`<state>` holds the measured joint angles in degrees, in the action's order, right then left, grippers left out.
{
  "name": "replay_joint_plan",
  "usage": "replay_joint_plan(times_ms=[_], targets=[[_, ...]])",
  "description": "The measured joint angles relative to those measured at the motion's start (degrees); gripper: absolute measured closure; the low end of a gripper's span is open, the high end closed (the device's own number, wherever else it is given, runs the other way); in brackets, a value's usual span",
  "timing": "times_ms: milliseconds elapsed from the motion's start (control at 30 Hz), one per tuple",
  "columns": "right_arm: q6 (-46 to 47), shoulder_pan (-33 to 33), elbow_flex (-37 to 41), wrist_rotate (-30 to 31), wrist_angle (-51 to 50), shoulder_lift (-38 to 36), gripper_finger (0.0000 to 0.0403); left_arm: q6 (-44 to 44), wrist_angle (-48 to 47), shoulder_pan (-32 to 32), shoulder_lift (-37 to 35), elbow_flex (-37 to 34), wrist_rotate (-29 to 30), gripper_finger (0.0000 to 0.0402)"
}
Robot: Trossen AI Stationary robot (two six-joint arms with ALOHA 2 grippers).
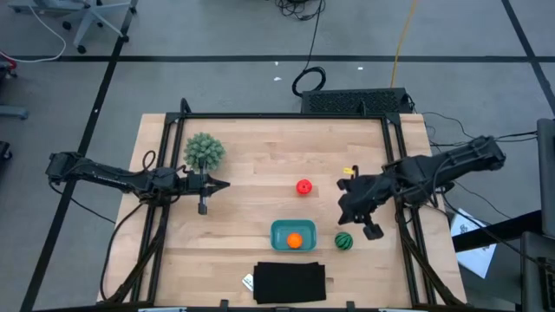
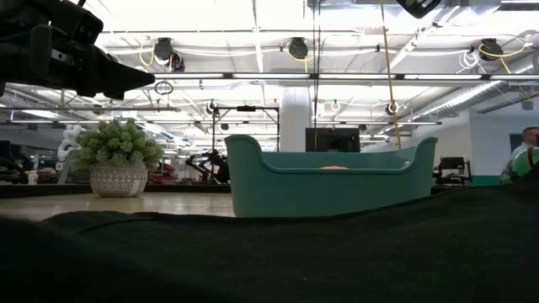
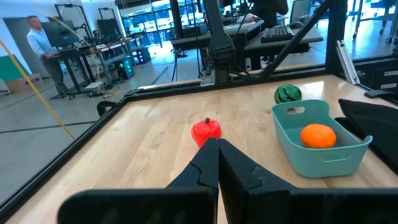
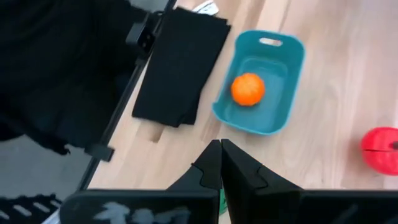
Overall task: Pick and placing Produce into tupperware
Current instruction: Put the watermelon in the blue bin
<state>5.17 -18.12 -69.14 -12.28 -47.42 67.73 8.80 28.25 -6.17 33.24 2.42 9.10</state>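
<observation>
The teal tupperware (image 1: 293, 236) stands near the table's front edge with the orange piece (image 1: 295, 241) lying inside it. A red piece (image 1: 303, 186) rests on the wood farther back. The striped green piece (image 1: 344, 241) sits just right of the tub. My right gripper (image 1: 343, 206) hangs shut and slanting down above the table, between the red and green pieces; its wrist view shows its tips (image 4: 219, 148) short of the tub (image 4: 261, 81). At the table's left my left gripper (image 1: 221, 184) waits shut and level, pointing toward the red piece (image 3: 206, 130).
A bushy green plant in a pot (image 1: 204, 150) stands at the back left, beside my left arm. A black flat mat (image 1: 290, 282) lies at the front edge, in front of the tub. A black metal frame (image 1: 286, 115) rims the table. A person (image 3: 40, 37) stands in the room beyond.
</observation>
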Motion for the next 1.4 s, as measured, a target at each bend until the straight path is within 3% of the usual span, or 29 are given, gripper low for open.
replay_joint_plan(times_ms=[500,767,1133,1400], targets=[[1.1,-1.1,-0.7,0.0,-7.0,6.5,0.0403,-0.6,-0.7,0.0,0.0,0.0,0.0,0.0401],[1.0,-1.1,-5.9,0.1,-15.4,12.5,0.0403,-0.6,-1.5,0.0,0.1,0.0,0.0,0.0401],[-2.9,-1.1,-6.3,0.5,-16.5,12.9,0.0403,-0.8,-2.8,0.0,0.1,0.0,0.0,0.0401],[1.4,-1.1,-6.3,0.5,-19.4,12.9,0.0403,-0.7,-2.8,0.0,0.1,0.0,0.0,0.0400]])
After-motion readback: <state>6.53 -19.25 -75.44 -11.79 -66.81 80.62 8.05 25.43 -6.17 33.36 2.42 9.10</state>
